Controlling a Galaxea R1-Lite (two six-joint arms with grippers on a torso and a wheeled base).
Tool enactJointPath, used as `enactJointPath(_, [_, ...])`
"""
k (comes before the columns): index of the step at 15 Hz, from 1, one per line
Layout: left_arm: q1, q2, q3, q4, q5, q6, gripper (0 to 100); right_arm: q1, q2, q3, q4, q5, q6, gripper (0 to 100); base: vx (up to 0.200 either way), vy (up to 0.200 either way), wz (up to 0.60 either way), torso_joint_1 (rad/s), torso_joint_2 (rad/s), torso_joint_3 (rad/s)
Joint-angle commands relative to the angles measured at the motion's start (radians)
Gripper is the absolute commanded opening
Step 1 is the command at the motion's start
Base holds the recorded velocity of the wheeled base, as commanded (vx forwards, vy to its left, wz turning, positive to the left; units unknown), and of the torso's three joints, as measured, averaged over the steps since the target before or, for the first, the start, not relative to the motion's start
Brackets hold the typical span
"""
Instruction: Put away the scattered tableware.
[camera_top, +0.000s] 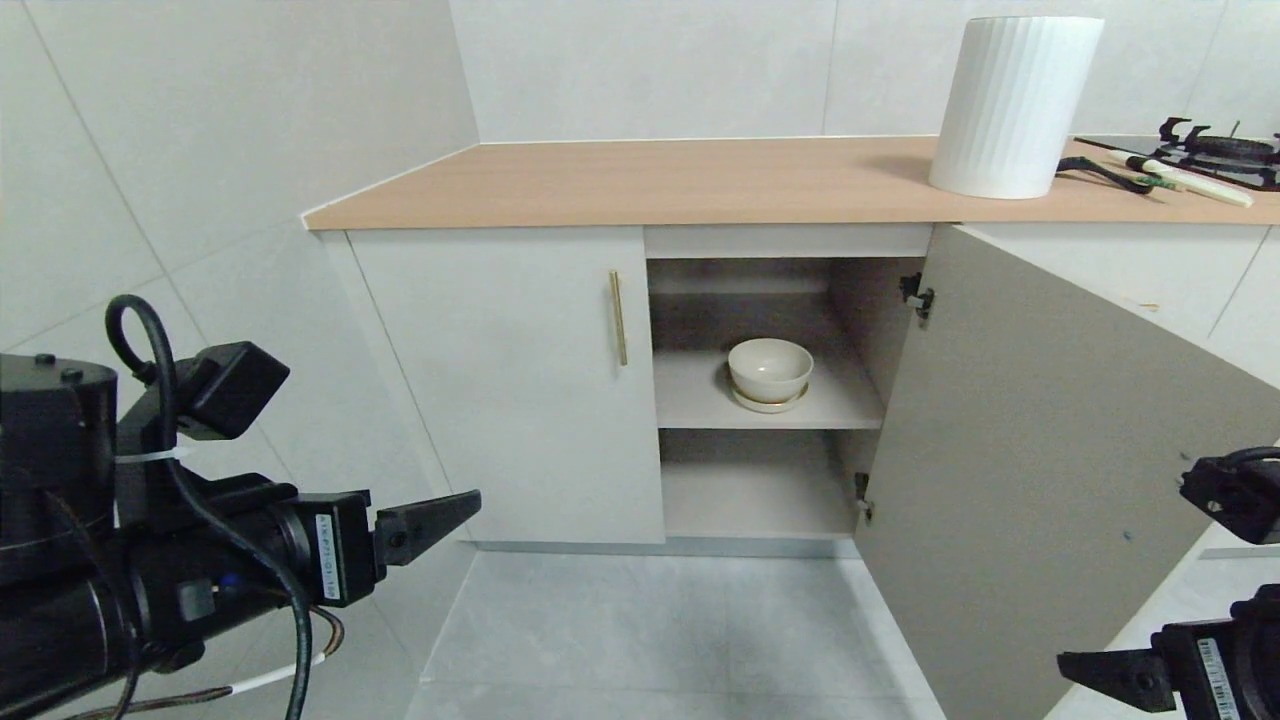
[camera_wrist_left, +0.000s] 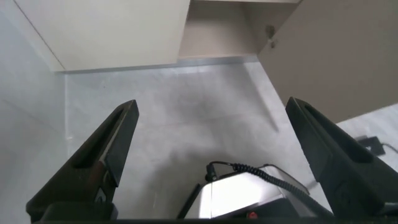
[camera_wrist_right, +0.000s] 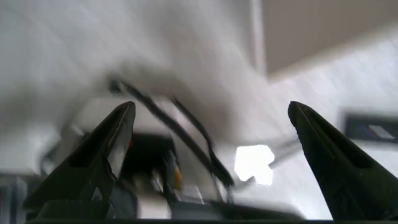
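Head view, left to right: left gripper (camera_wrist_left: 211, 104), spread wide, empty; bowl (camera_top: 770, 368) at its two o'clock, on a saucer (camera_top: 768, 404) on the upper shelf (camera_top: 850, 405), probably stiff, slick, breakable, best pinched across its rim; right gripper (camera_wrist_right: 211, 106) at the bowl's five o'clock, likewise wide, empty.

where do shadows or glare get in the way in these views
Head view: the open cabinet is shaded inside, but the bowl on its plate is readable; the white vase throws a soft shadow on the counter. Left wrist view: even light on the floor, no glare. Right wrist view: a bright white patch glares beyond the open right end effector.
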Motion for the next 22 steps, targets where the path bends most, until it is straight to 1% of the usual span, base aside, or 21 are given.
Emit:
enactJointPath(1, [0.0,0.002,0.002,-0.001,0.0,-0.001,100,-0.004,-0.029,-0.045,0.047,-0.001,0.001,100,0.0,-0.2,0.0,-0.002,0.0,0.007])
enactJointPath(2, [0.0,0.002,0.002,-0.001,0.0,-0.001,100,-0.007,-0.034,-0.053,0.06,-0.001,0.001,100,0.0,-0.2,0.0,0.002,0.0,0.002])
enactJointPath(3, [0.0,0.002,0.003,-0.001,0.0,-0.001,100,-0.01,-0.057,-0.097,0.156,-0.001,0.001,100,0.0,0.0,0.0,0.0,0.0,0.0])
enactJointPath(4, [0.0,0.002,0.003,-0.001,0.0,-0.001,100,-0.02,-0.063,-0.131,0.221,-0.01,0.001,100,0.0,0.0,0.0,0.0,0.0,0.0])
enactJointPath(5, [0.0,0.002,0.003,-0.002,0.0,-0.001,100,-0.055,-0.063,-0.154,0.267,-0.043,-0.001,100,0.0,0.0,0.0,0.0,0.0,0.0])
enactJointPath(6, [0.0,0.002,0.003,-0.001,0.0,-0.001,100,-0.082,-0.061,-0.159,0.278,-0.076,-0.009,100,0.0,0.0,0.0,0.0,0.0,0.0])
enactJointPath(7, [0.0,0.002,0.003,-0.001,0.0,-0.001,100,-0.161,-0.064,-0.159,0.281,-0.119,-0.07,100,0.0,0.0,0.0,0.0,0.0,0.0])
enactJointPath(8, [0.0,0.002,0.003,-0.001,0.0,-0.001,100,-0.234,-0.066,-0.16,0.281,-0.125,-0.111,100,0.0,0.0,0.0,0.0,0.0,0.0])
enactJointPath(9, [0.0,0.005,0.003,-0.002,0.0,-0.001,100,-0.288,-0.064,-0.16,0.279,-0.128,-0.142,100,0.0,0.0,0.0,0.0,0.0,0.0])
enactJointPath(11, [0.0,0.005,0.003,-0.001,0.0,-0.001,100,-0.435,-0.049,-0.16,0.267,-0.137,-0.222,100,0.0,0.0,0.0,0.0,0.0,0.0])
enactJointPath(13, [0.0,0.005,0.003,-0.002,0.0,-0.001,100,-0.521,-0.029,-0.156,0.201,-0.149,-0.248,100,0.0,0.0,0.0,0.0,0.0,0.0])
enactJointPath(15, [0.0,0.006,0.005,-0.001,0.0,-0.001,100,-0.583,0.014,-0.148,0.124,-0.159,-0.246,100,0.0,0.0,0.0,0.0,0.0,0.0])
enactJointPath(16, [0.0,0.006,0.003,-0.001,0.0,-0.001,100,-0.599,0.029,-0.145,0.096,-0.157,-0.245,100,0.0,0.0,0.0,0.0,0.0,0.0])
enactJointPath(17, [0.0,0.006,0.003,-0.001,0.0,-0.001,100,-0.622,0.063,-0.134,0.017,-0.155,-0.237,100,0.0,0.0,0.0,0.0,0.0,0.0])
enactJointPath(20, [0.0,0.005,0.003,-0.001,0.0,-0.001,100,-0.652,0.155,-0.07,-0.21,-0.155,-0.216,100,0.0,0.0,0.0,0.0,0.0,0.0])
enactJointPath(21, [0.0,0.005,0.003,-0.001,0.0,-0.001,100,-0.652,0.17,-0.062,-0.239,-0.157,-0.205,100,0.0,0.0,0.0,0.0,0.0,0.0])
enactJointPath(22, [0.0,0.005,0.003,-0.001,0.0,-0.001,100,-0.652,0.17,-0.062,-0.239,-0.157,-0.205,100,0.0,0.0,0.0,0.0,0.0,0.0])
